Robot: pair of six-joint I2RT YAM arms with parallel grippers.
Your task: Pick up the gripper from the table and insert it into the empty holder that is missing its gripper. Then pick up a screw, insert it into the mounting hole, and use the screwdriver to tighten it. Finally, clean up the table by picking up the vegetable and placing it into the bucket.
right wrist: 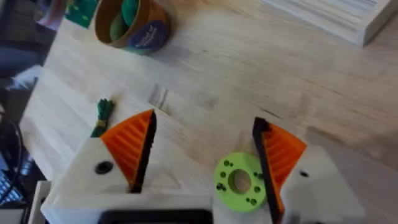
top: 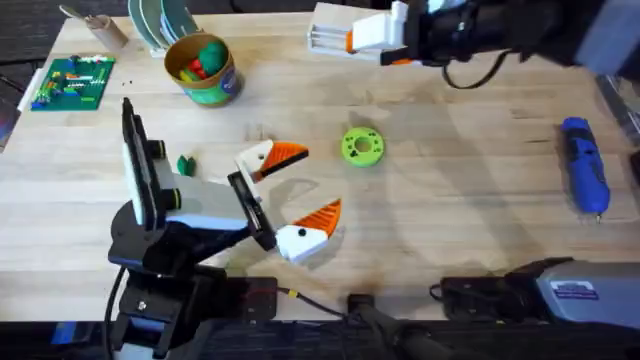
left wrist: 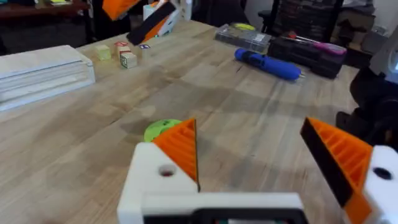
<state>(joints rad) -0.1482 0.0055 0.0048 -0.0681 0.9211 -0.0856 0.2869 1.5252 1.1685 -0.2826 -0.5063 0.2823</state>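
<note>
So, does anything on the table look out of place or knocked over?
Only the vegetable: it lies loose on the table, apart from the bucket, which stands upright. Nothing looks spilled or broken.

Two claws (top: 297,185) (top: 378,38), one bucket (top: 203,70), one screwdriver (top: 585,165), one green disc (top: 361,146), one vegetable (top: 184,165), one toy-brick board (top: 74,82).

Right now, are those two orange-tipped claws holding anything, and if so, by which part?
Nothing is held. The left gripper is open above bare table, and the right gripper is open in the air over the green disc, not touching it.
</note>
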